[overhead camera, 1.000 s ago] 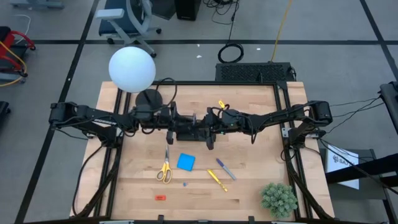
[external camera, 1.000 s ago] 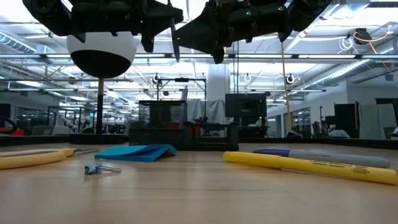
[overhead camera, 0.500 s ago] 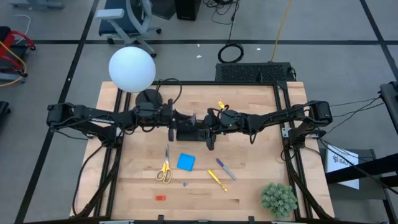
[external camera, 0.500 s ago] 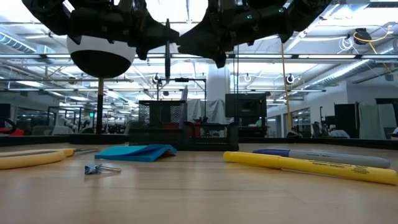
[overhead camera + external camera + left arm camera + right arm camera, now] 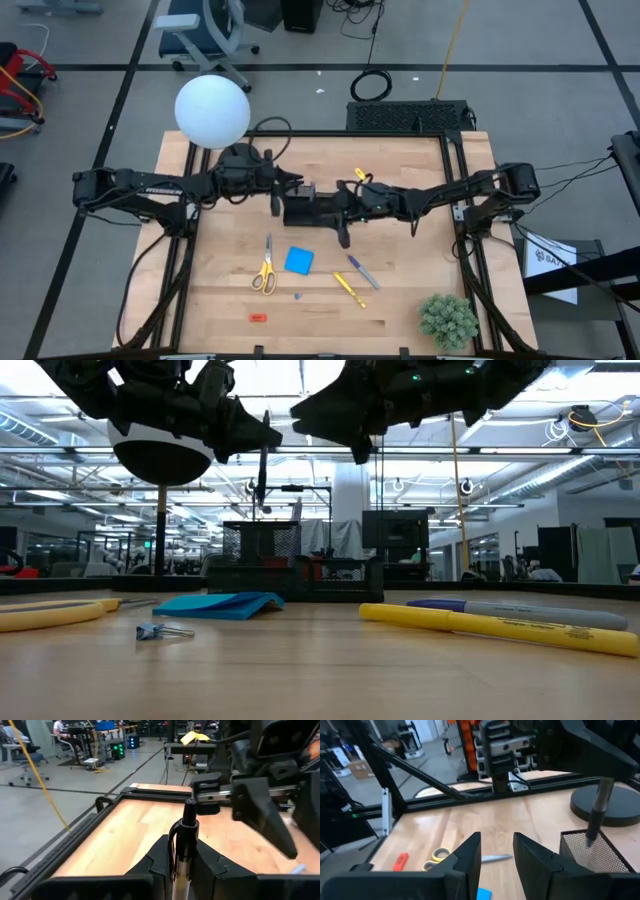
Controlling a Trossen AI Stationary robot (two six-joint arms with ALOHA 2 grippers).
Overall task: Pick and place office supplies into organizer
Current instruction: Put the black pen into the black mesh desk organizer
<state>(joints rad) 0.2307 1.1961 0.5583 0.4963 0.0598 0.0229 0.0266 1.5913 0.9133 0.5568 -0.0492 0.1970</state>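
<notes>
The left gripper (image 5: 181,862) is clamping a slim black pen (image 5: 186,837) between its two dark fingers, the barrel standing upright out of the jaws with its cap end up. In the high view that gripper (image 5: 277,192) is hanging just at the 9 o'clock side of the black mesh organizer (image 5: 306,211), which is sitting near the middle of the pale wooden table (image 5: 420,260); the pen is not yet inside it. The right gripper (image 5: 345,228) is hovering at the organizer's 4 o'clock edge, its jaws standing apart and holding nothing; the right wrist view is showing the organizer's woven wire wall (image 5: 590,851).

The other supplies are lying loose toward 6 o'clock of the organizer: yellow-handled scissors (image 5: 266,268), a flat bright blue square pad (image 5: 299,261), a purple-grey marker (image 5: 362,270), a yellow marker (image 5: 348,289) and a small red piece (image 5: 258,317). A round black lamp base (image 5: 238,156) is sitting at about 10 o'clock of the organizer.
</notes>
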